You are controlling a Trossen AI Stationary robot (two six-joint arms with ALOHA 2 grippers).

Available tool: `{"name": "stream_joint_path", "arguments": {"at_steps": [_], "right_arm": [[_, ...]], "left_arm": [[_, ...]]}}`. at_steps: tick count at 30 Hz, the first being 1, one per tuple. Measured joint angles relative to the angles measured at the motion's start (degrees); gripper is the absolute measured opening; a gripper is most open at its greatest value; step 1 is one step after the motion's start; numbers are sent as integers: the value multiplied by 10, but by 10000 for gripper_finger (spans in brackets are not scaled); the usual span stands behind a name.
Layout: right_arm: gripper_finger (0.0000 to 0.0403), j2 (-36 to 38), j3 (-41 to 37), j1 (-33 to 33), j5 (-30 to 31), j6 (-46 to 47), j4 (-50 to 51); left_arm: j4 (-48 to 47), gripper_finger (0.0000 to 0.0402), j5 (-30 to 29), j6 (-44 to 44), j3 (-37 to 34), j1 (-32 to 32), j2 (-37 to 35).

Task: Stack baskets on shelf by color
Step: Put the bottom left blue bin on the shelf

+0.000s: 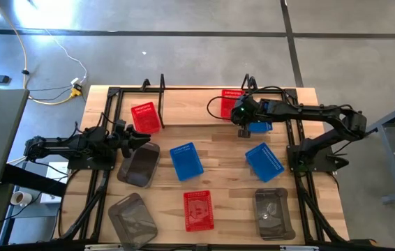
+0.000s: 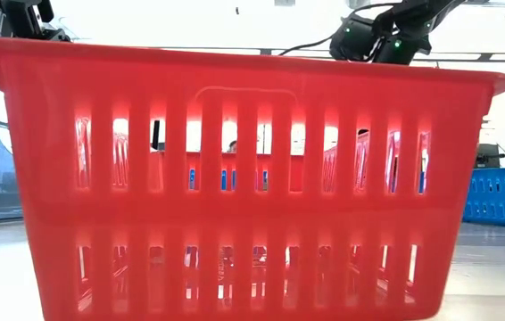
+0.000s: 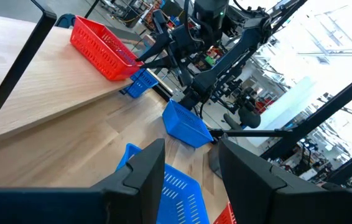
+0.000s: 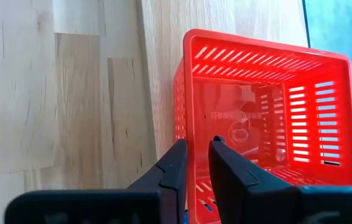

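Baskets lie scattered; the right gripper (image 4: 194, 163), fingers narrowed over a red basket (image 4: 269, 115) on the shelf (image 1: 183, 87), seems mid-placement, while the left gripper (image 3: 191, 171) waits partly open.

A robotics lab or workshop, it seems: a butcher-block wooden surface (image 1: 211, 150) on a bare concrete floor (image 1: 183, 49) with a yellow cable (image 1: 33, 66) trailing, black arm-mounting rails (image 1: 103, 167), and what looks like more equipment (image 3: 250, 93) crowding a bright hall.
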State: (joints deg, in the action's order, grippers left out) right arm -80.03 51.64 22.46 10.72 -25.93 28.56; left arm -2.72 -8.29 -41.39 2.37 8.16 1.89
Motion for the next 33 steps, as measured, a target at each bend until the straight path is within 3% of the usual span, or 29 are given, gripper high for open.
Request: {"name": "stream_joint_path", "arguments": {"at_steps": [12,21,33], "right_arm": [[53,1,0,-28,3,0,0],[53,9,0,-66,74,9,-7],[53,55,0,-122,89,155,-18]], "left_arm": [[0,142,0,-16,0,0,0],[1,142,2,-30,0,0,0],[104,142,5,-19,0,0,0]]}}
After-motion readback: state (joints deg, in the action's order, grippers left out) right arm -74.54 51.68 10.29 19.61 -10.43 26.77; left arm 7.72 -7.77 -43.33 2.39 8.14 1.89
